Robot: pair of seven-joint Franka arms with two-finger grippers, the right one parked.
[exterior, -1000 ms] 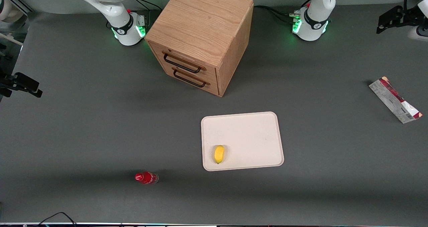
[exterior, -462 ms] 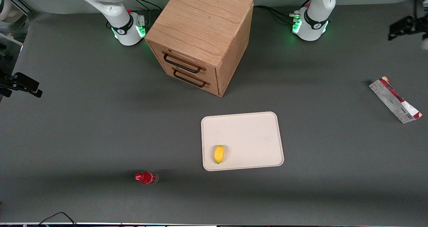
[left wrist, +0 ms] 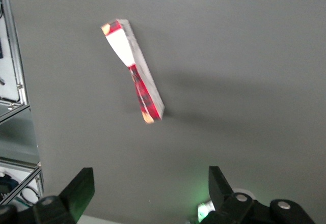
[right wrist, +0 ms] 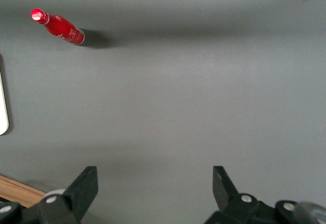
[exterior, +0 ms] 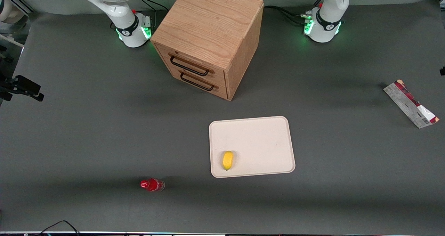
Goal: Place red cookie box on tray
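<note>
Front view, red cookie box [exterior: 411, 104]: lies on the grey worktop [exterior: 104, 131] at the working arm's end, narrow red-and-white side up, well apart from the tray.
Front view, tray [exterior: 257, 138]: beige, nearer the camera than the wooden drawer cabinet [exterior: 208, 38]; a yellow banana [exterior: 227, 160] sits in its near corner.
Front view, red bottle [exterior: 152, 185]: on its side, toward the parked arm's end from the tray.
Left wrist view, claw [left wrist: 150, 193]: fingers [left wrist: 81, 188] spread wide, holding nothing, hovering above bare worktop.
Left wrist view, red cookie box [left wrist: 133, 71]: resting on a narrow edge, well below the claw and not between its fingers.
Right wrist view, red bottle [right wrist: 58, 27]: alone on the worktop.
</note>
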